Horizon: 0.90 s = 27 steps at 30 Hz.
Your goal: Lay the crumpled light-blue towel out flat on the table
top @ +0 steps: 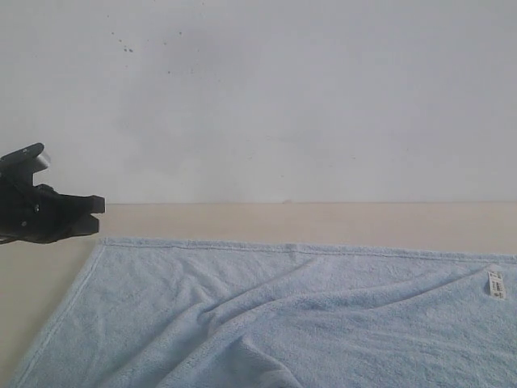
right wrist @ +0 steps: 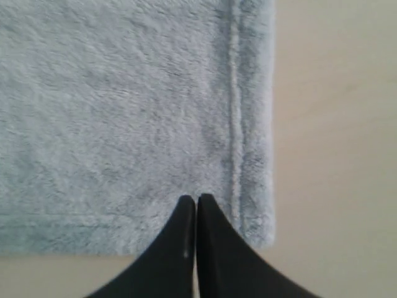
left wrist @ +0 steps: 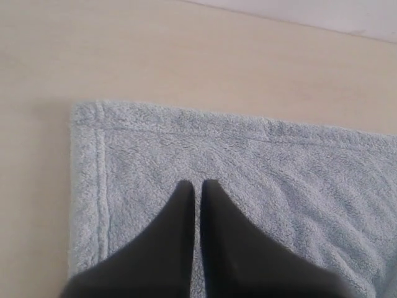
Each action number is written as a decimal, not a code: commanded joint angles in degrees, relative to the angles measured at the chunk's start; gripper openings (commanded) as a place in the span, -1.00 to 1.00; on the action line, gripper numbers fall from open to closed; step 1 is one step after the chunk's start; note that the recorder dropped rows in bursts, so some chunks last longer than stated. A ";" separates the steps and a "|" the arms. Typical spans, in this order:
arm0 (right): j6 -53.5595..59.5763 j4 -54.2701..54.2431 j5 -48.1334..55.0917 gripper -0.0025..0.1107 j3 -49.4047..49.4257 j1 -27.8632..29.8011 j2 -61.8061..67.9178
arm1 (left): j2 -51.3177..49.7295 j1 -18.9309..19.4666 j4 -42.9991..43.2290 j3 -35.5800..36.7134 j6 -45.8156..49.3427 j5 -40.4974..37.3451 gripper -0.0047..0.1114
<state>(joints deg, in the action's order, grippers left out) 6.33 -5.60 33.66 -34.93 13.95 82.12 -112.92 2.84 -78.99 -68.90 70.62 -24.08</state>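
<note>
Both pressed together, pinching nothing — I see left gripper and right gripper over towel corners, table beneath.

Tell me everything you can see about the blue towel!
The towel is pale blue, fluffy terry-like cloth with a stitched hem along its edges and a small white printed tag near one edge. It lies spread on the beige table, with two corners laid flat, though soft wrinkles cross its middle. Part of it runs out of view. Only the table visibly touches it.
</note>
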 commanded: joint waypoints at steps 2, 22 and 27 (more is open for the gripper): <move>-8.92 10.20 -1.78 -0.96 0.17 0.35 4.47 | 0.52 -0.08 0.34 0.27 -0.38 -1.35 -0.85; -24.86 31.44 4.87 -0.96 -1.18 0.35 16.42 | 0.52 -0.08 0.44 0.17 0.98 -1.36 -0.85; -27.85 34.44 3.95 -0.96 -1.18 0.35 16.42 | 0.52 -0.08 0.44 0.17 0.98 -1.36 -0.85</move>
<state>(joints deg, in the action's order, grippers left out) -20.12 26.21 37.45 -36.65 13.74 97.91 -112.92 2.84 -78.95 -68.90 71.16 -24.91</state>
